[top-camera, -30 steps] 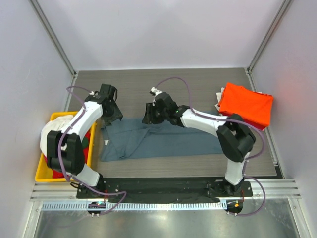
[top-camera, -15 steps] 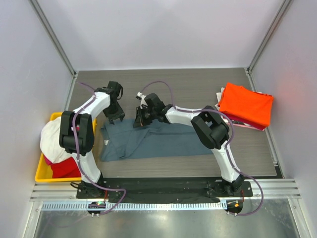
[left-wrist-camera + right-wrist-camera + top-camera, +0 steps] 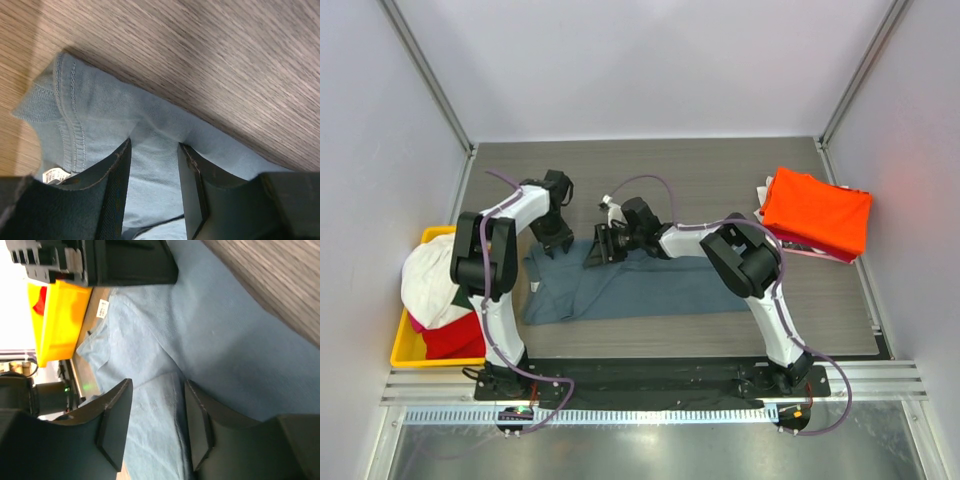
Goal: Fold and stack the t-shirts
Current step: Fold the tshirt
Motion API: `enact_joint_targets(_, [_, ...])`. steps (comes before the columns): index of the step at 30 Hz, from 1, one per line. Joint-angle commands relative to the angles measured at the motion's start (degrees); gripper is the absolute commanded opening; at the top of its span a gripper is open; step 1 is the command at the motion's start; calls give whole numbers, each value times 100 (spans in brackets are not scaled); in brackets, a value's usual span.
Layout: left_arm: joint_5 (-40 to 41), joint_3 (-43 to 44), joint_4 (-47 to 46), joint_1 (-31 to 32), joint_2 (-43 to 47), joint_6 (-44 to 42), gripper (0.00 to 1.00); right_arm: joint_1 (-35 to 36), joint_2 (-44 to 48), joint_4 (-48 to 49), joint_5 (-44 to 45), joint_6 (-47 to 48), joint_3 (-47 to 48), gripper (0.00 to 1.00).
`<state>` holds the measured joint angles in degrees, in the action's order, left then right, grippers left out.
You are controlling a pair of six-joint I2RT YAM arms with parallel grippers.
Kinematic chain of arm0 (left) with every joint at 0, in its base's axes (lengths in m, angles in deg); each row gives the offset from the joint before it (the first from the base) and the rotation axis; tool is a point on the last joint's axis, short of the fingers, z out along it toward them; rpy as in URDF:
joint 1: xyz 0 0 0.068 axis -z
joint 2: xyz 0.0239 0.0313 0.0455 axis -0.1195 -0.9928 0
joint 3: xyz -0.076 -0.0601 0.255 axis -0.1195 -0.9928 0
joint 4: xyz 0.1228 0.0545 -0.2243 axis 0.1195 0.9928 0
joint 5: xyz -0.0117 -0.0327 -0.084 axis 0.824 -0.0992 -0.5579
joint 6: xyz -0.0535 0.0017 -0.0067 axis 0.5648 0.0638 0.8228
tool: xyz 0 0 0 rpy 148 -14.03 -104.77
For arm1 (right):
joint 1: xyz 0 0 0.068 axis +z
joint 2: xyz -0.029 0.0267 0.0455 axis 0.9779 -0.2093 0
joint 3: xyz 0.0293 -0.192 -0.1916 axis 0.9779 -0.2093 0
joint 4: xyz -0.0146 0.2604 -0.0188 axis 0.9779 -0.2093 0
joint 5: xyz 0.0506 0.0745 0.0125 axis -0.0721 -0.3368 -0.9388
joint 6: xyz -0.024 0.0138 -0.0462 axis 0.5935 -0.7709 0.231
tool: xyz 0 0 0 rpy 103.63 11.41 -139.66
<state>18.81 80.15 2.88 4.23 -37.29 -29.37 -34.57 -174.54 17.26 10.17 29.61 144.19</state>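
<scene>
Folding well under way: orange t-shirt (image 3: 817,212) folded at right, blue-grey t-shirt (image 3: 650,285) spread mid-bench.
Over its far edge the left fingers (image 3: 116,187) and right fingers (image 3: 115,422) stand half open, gripping nothing; more tees (image 3: 430,280) sit in the yellow bin (image 3: 402,352).

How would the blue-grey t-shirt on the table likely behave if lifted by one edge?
Probably floppy: the blue-grey t-shirt lies flat with soft wrinkles and a folded-over flap. Likely light, as the thin cloth puckers between the fingers of the left claw.

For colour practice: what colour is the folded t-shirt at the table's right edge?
That folded t-shirt is bright orange, clearest in the top external view.
</scene>
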Motion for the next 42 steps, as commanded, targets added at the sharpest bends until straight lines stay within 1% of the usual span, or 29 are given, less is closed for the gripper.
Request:
enact_joint_targets(1, [461,-15,-43,-37,-397,134,44,-37,416,209,-464,-173,-334,48])
enact_joint_targets(3, [532,20,10,-37,-397,133,44,-37,574,270,-553,-164,-518,44])
enact_joint_targets(6, [585,82,71,-37,-370,107,44,-37,1022,393,-719,-155,-1045,40])
enact_joint_targets(7, [602,108,98,-46,-362,98,44,-37,1188,402,-720,-94,-1429,40])
enact_joint_targets(9, [664,161,142,-46,-327,63,44,-37,1707,341,-659,12,-1888,39])
enact_joint_targets(10, [699,187,168,-46,-300,54,44,-37,1891,341,-632,55,-2386,39])
enact_joint_targets(11, [717,188,186,-54,-291,46,44,-37,2276,358,-615,65,-2635,39])
enact_joint_targets(13, [752,249,221,-46,-239,2,44,-37,2604,394,-404,100,-3205,39])
enact_joint_targets(14, [769,293,256,-46,-221,1,44,-37,2892,307,-273,248,-3304,39])
enact_joint_targets(18, [805,372,335,-46,-98,-51,44,-37,3220,-614,369,679,-3244,36])
enact_joint_targets(20, [778,381,353,-46,-28,-86,44,-37,3256,-836,633,724,-3034,37])
enact_joint_targets(21, [778,390,370,-37,25,-86,44,-29,3264,-950,703,672,-2972,46])
enact_joint_targets(22, [735,381,370,-37,95,-113,44,6,3256,-1055,843,628,-2780,50])
enact_joint_targets(25, [656,381,370,-37,323,-192,44,270,3142,-1451,1458,610,-2332,51])
enact_joint_targets(26, [638,390,397,-28,385,-201,44,314,3080,-1496,1921,575,-2208,51])
enact_joint_targets(27, [620,399,423,-28,446,-209,44,314,2993,-1957,2143,479,-2076,50])
enact_joint_targets(28, [620,416,458,-28,517,-218,44,314,2879,-2127,2267,347,-1849,50])
enact_joint_targets(29, [603,416,502,-11,665,-236,44,305,2747,-2198,2329,276,-1803,49])
enact_joint_targets(32, [620,364,590,112,1017,-288,45,305,2597,-1858,2269,-198,-1925,44])
enact_joint_targets(35, [664,276,704,270,1351,-280,46,314,2430,-1769,2189,-523,-1969,38])
enact_joint_targets(40, [576,-145,757,612,1914,-253,47,323,2447,-1567,2085,-840,-2250,36])
enact_joint_targets(42, [454,-558,626,683,2133,-253,47,323,2430,-1549,2031,-955,-2321,36])
